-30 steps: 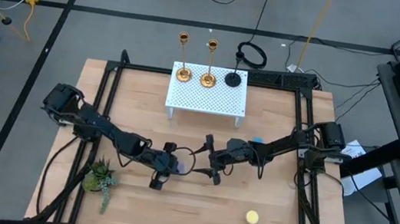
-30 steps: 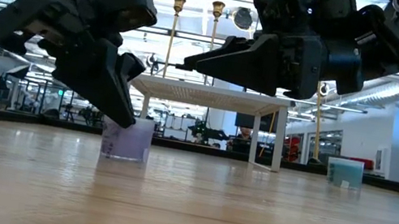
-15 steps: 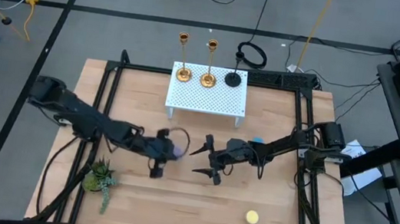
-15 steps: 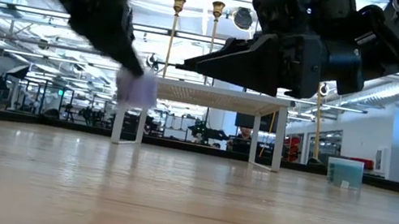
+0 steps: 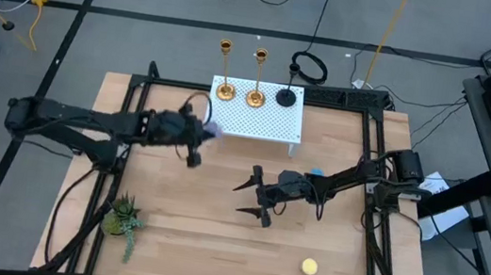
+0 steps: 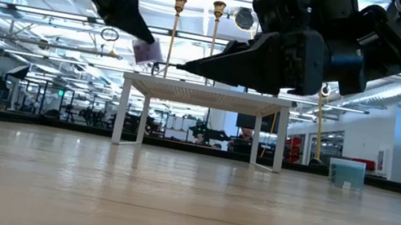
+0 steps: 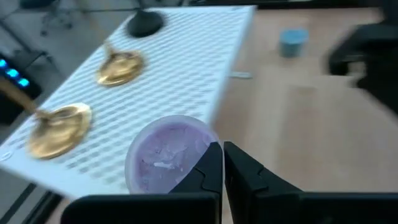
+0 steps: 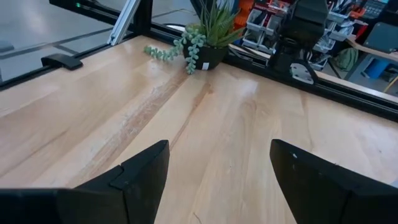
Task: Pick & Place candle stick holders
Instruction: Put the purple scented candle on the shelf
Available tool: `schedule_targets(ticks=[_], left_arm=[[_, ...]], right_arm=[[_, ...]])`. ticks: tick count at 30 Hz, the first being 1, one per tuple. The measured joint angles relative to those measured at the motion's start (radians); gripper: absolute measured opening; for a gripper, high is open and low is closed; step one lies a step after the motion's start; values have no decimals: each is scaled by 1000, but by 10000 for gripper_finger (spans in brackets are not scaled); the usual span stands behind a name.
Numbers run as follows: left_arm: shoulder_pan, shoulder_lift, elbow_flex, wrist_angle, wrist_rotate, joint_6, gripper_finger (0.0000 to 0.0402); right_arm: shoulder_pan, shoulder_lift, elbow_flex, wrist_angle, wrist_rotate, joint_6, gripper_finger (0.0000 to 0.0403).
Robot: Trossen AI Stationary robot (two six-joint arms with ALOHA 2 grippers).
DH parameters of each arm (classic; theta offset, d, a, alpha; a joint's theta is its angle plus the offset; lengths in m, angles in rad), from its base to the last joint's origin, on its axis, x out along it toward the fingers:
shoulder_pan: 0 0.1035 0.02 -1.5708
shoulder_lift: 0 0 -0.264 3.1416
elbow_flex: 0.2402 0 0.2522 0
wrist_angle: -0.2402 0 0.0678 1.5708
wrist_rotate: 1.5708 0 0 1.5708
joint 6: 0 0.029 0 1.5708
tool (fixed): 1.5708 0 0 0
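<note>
Two gold candle stick holders [image 5: 224, 89] [image 5: 255, 96] and a black one [image 5: 286, 96] stand by their round bases on a white perforated stand [image 5: 271, 122]. They also show in the left wrist view: gold [image 7: 120, 67] [image 7: 59, 127], black [image 7: 144, 23]. My left gripper [image 5: 199, 143] is shut on a small purple round piece [image 7: 165, 163], held in the air at the stand's near left corner. My right gripper [image 5: 252, 195] is open and empty above the middle of the table. My left gripper holds the purple piece by one side of its rim [image 7: 208, 155], pinched between the two fingers; one finger [image 7: 211, 171] seems to lie over its open inside and the other outside. The piece is lifted clear [image 6: 147, 52], at about the height of the stand's top, slightly tilted.
A blue round piece [image 5: 316, 172] stands on the table near the right arm and a yellow one [image 5: 309, 267] near the front right. A green plant sprig [image 5: 123, 219] sits at the front left. A black frame [image 5: 136, 104] runs along the table's edges.
My left gripper has lifted the purple piece off the middle of the table and carried it up and toward the far left, to the stand's near left corner.
</note>
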Motion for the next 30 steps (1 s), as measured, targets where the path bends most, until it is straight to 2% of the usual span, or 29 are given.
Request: schedule_targets(ticks=[7, 14, 19, 23, 30], left_arm=[[187, 45, 0, 45, 85, 9, 3], [247, 104, 2, 175, 266, 72, 21], [262, 137, 1, 181, 246, 133, 24], [275, 143, 1, 185, 207, 134, 25], [279, 142, 1, 209, 203, 143, 26]], right_arm=[[0, 0, 0, 9, 0, 5, 279], [0, 0, 0, 11, 0, 6, 279], [0, 0, 0, 11, 0, 23, 279], [0, 0, 0, 8, 0, 53, 279], [0, 0, 0, -11, 0, 55, 279]])
